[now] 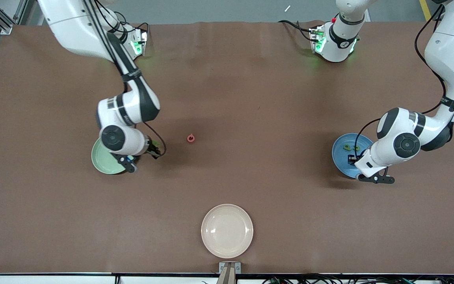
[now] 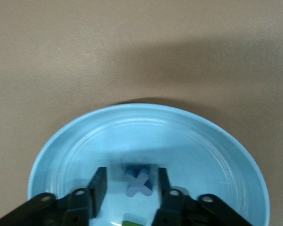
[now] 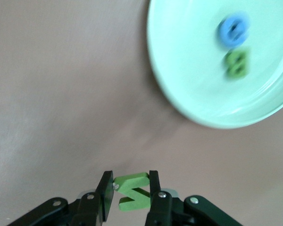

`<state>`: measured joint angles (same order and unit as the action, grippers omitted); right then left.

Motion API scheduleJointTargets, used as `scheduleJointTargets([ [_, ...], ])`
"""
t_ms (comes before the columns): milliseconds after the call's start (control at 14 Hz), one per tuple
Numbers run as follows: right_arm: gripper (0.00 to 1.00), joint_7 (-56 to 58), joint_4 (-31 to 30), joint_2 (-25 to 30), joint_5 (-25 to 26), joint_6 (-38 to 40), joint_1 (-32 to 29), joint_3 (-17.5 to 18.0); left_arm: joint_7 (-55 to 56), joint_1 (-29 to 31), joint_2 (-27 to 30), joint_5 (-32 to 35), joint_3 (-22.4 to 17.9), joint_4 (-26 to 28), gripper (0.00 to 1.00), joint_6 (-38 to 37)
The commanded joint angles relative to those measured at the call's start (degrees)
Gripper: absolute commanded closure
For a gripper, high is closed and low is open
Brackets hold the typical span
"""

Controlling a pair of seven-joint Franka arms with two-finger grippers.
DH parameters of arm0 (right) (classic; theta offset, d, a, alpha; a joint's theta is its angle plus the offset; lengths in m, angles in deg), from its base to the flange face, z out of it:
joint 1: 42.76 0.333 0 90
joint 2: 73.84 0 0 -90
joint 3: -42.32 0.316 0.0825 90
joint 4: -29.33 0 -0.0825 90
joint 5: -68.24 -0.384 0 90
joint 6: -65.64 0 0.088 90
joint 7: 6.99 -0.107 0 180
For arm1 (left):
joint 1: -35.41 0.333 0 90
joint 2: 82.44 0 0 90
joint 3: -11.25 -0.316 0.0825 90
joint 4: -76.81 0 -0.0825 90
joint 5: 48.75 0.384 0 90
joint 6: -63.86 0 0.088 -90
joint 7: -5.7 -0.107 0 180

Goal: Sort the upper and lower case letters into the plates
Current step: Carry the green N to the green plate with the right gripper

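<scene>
Right wrist view shows the right gripper with its fingers pinched on a green letter, carried above bare tabletop beside the mint plate; I judge the letter is on its way to that plate, which already holds a blue letter and another green one. From the front, the right arm reaches down from its base with the wrist folded over the plate's rim that faces the middle of the tabletop.

Left wrist view has the left gripper low over the blue plate, fingers parted with a blue X-shaped letter lying loose between them on the plate floor, so it looks like a release or a fresh grasp; which one I cannot tell. A green scrap shows just under the fingers. The front view shows two green letters in this plate, and the left arm bent at the elbow, hand angled down over it.

One red letter lies alone mid-tabletop, nearer the mint plate, unsorted. The cream plate nearest the camera is bare
</scene>
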<state>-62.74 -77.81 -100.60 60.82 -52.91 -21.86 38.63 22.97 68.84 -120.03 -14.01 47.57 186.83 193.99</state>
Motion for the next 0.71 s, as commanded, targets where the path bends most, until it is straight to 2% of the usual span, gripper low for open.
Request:
scheduleJointTargets([
  [0,1.00,8.6,-1.6,2.9,1.3,3.7,-6.4,0.9,-0.5,0.8,2.9,0.8,1.0,0.2,0.01,-0.6],
  [143,1.00,12.6,-2.2,3.5,4.3,4.8,-9.8,0.9,-0.3,1.1,4.6,-0.3,1.9,-0.1,0.01,-0.9],
  [357,1.00,14.4,-3.9,3.0,5.5,3.3,-12.2,0.9,-0.3,1.1,4.8,-0.7,2.0,-0.2,0.01,-0.9],
  [642,1.00,19.2,-8.9,2.9,7.3,-3.9,-15.6,1.0,-0.3,1.0,5.1,-0.7,2.0,-0.5,0.01,-0.9],
])
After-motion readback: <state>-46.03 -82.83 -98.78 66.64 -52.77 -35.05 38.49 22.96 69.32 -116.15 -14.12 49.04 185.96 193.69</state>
